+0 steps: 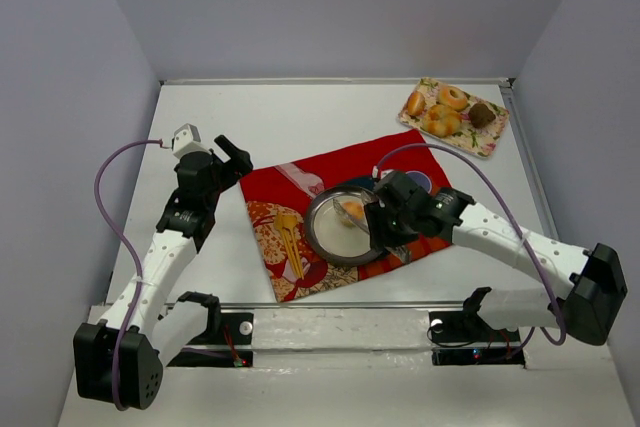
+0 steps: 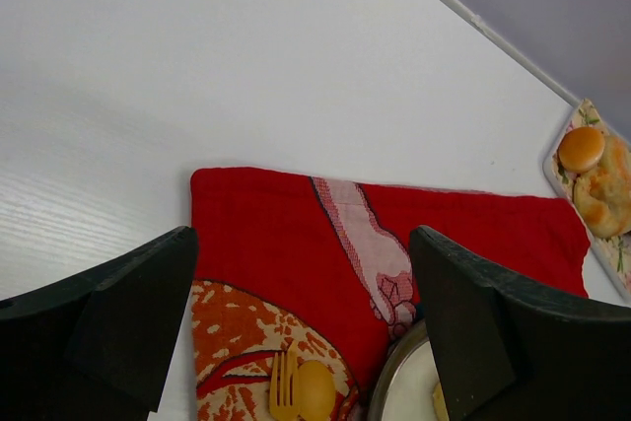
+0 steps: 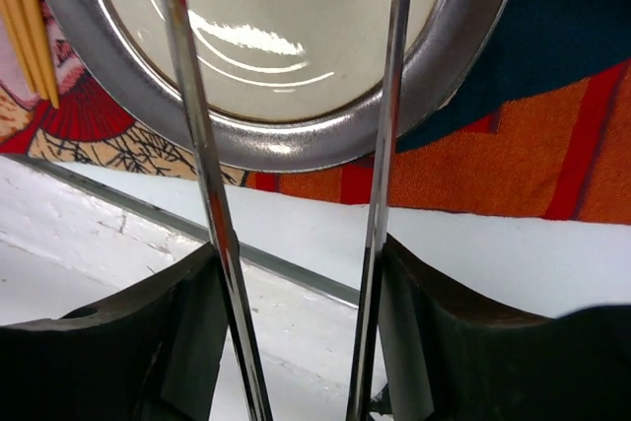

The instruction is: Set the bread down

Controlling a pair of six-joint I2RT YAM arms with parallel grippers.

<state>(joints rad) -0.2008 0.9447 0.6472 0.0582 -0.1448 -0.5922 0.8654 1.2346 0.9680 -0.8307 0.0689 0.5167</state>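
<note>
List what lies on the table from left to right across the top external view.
left gripper → golden cutlery → bread on the steel plate → pastry tray

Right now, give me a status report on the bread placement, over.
Left gripper open, at the cloth's left edge. Right gripper clamped on tongs, reaching over the plate. Bread on the plate, between the tong arms. Golden fork left of plate, clear.

Several breads, one each of plate [image 1: 311, 225], cloth [image 1: 300, 179], tray [image 1: 496, 137], bagel [image 1: 453, 97], muffin [image 1: 481, 114] and tongs [image 3: 214, 194]
</note>
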